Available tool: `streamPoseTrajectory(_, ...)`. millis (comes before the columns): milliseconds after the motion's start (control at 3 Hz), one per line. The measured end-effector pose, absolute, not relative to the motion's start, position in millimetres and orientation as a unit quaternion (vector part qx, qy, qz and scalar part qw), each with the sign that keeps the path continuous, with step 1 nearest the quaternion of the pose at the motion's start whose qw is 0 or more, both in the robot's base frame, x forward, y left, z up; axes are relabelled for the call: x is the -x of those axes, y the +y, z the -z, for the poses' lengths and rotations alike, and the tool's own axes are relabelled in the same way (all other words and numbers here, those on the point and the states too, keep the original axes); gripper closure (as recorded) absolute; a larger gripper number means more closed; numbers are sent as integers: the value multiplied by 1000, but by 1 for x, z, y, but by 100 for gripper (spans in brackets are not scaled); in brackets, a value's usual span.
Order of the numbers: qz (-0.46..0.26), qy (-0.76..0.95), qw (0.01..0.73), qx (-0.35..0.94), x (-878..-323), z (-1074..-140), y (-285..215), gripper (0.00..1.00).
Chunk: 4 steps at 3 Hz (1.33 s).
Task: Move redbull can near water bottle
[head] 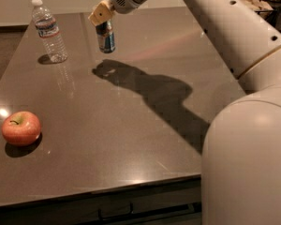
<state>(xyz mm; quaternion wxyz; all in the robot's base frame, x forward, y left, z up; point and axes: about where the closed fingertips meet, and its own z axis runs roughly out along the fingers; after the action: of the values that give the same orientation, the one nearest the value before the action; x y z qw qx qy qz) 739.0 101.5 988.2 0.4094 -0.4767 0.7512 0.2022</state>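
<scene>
Camera view is showing the gripper sitting in the upper middle of the frame, a bit left of center, and its tan fingers are clamping down on the top of the redbull can. The can is hanging upright below them and isn't touching the table. You can tell because its dark shadow is lying on the surface a little lower in the frame, with a gap between it and the can's bottom. The water bottle is standing upright in the upper left of the frame, white cap on, near the far left edge of the table. So the can is hovering to the right of the bottle, fairly near it but clearly apart. An apple is sitting way down at the lower left, well away from both. The big white arm is reaching in from the upper right, and the robot's rounded body is filling the lower right corner. A drawer handle is peeking out under the table's front edge.
</scene>
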Motion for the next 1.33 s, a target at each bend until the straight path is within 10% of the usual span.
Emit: streamPoseTrajectory(1333,-229,703,381,555,-731,-970,224,100)
